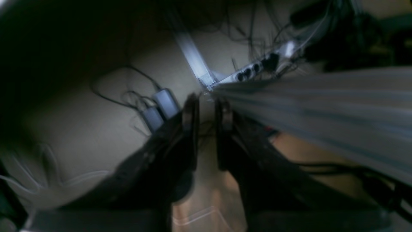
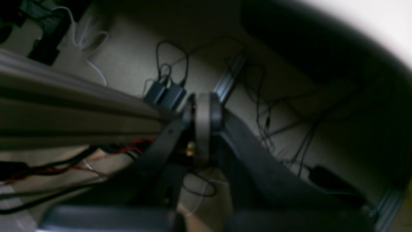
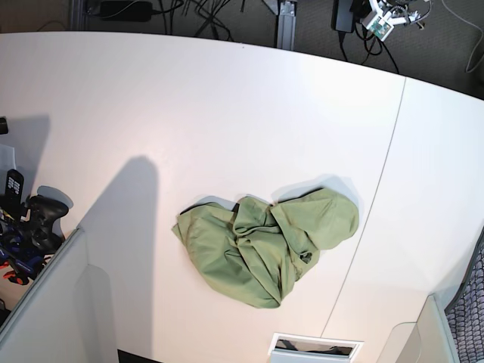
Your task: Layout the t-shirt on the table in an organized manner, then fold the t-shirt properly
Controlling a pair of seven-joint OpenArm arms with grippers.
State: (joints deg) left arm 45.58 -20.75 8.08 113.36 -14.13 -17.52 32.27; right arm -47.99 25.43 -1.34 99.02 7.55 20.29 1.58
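Both wrist views show only floor and cables beneath the table: your left gripper hangs parted and empty, your right gripper fully closed, holding nothing. In the base view, the t-shirt lies crumpled mid-table; reaching blind risks pinching several layers.

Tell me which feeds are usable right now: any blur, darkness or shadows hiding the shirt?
Base view: sharp and bright; the t-shirt lies crumpled on the table, with a long shadow to its left, not covering it. Both wrist views: dim and motion-blurred, showing floor cables, no shirt.
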